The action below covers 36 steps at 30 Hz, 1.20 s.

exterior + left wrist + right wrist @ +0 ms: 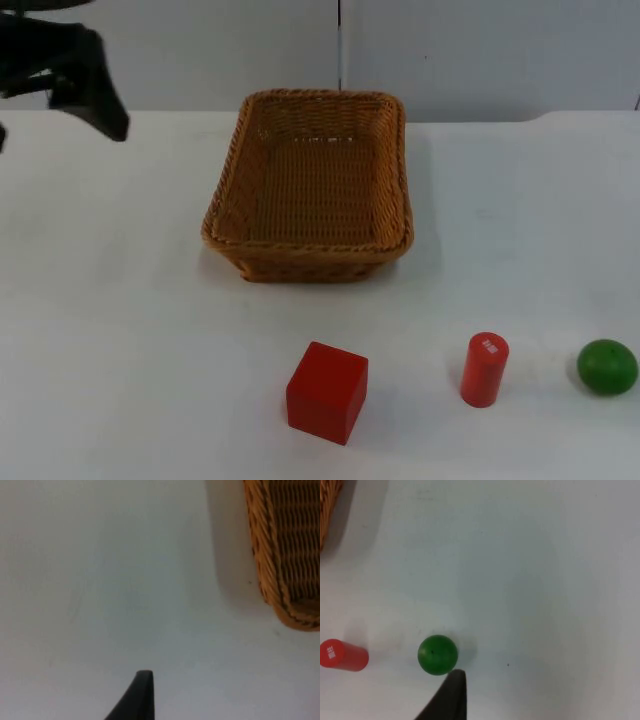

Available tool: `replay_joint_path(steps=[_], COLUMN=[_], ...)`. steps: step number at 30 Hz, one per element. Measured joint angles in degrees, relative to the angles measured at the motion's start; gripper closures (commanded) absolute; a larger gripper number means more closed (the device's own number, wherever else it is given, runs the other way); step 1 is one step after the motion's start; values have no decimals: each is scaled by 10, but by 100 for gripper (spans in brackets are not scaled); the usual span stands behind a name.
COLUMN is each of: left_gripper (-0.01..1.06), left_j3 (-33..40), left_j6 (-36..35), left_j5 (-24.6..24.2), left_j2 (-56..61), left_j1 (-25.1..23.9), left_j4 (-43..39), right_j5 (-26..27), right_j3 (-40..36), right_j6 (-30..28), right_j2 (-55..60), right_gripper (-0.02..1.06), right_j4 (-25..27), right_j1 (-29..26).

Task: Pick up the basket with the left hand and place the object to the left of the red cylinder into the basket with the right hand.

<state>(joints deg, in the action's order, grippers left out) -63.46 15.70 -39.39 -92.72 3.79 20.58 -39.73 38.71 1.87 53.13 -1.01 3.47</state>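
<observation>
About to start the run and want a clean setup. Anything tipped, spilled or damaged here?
Nothing stands out. The basket sits flat and unbroken, with the red cube, upright red cylinder and green ball in a row in front.

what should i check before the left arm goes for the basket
1. Basket upright on the table, nothing in it: ok.
2. Left gripper off the basket, over bare table beside its corner: ok; whether its fingers are open: cannot tell.
3. Red cube lies left of the red cylinder, apart from it and the basket: ok.
4. Cylinder stands upright, green ball to its right, not touching: ok.
5. Right gripper sits near the ball, not the cube: ok for the pick.
</observation>
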Motion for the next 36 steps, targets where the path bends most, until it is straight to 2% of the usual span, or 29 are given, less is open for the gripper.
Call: replay_joint_path(steps=[4,5,9,10,13,14,18,23,27,29,30,34,35,36], left_gripper=[0,0,0,0,0,0,0,0,1,11,11,51,51,62], left_j3=[-104,-104,-219,-219,-325,-325,-434,-504,-520,-520,-520,-520,-520,-520], left_j6=[4,4,4,4,-7,-7,-31,-47,-50,-50,-50,-50,-50,-50], left_j5=[-1,-1,-16,-16,-52,-52,-86,-112,-122,-122,-124,-124,-124,-124], left_j2=[-114,-114,-212,-212,-297,-297,-385,-450,-483,-489,-493,-499,-499,-499], left_j1=[38,38,67,67,81,81,86,86,87,88,89,92,92,93], left_j4=[4,4,6,6,9,9,9,9,9,9,9,9,9,7], right_j5=[1,1,1,1,2,2,2,3,5,5,6,6,6,6], right_j3=[0,0,0,0,0,0,0,0,0,0,0,0,0,0], right_j6=[0,0,0,0,0,0,0,0,0,0,0,0,0,0], right_j2=[0,0,0,0,0,0,0,0,0,0,0,0,0,0], right_gripper=[-1,-1,-1,-1,-1,-1,-1,-1,-1,-1,-1,-1,-1,-1], right_j4=[0,0,0,0,0,0,0,0,0,0,0,0,0,0], right_j1=[0,0,0,0,0,0,0,0,0,0,0,0,0,0])
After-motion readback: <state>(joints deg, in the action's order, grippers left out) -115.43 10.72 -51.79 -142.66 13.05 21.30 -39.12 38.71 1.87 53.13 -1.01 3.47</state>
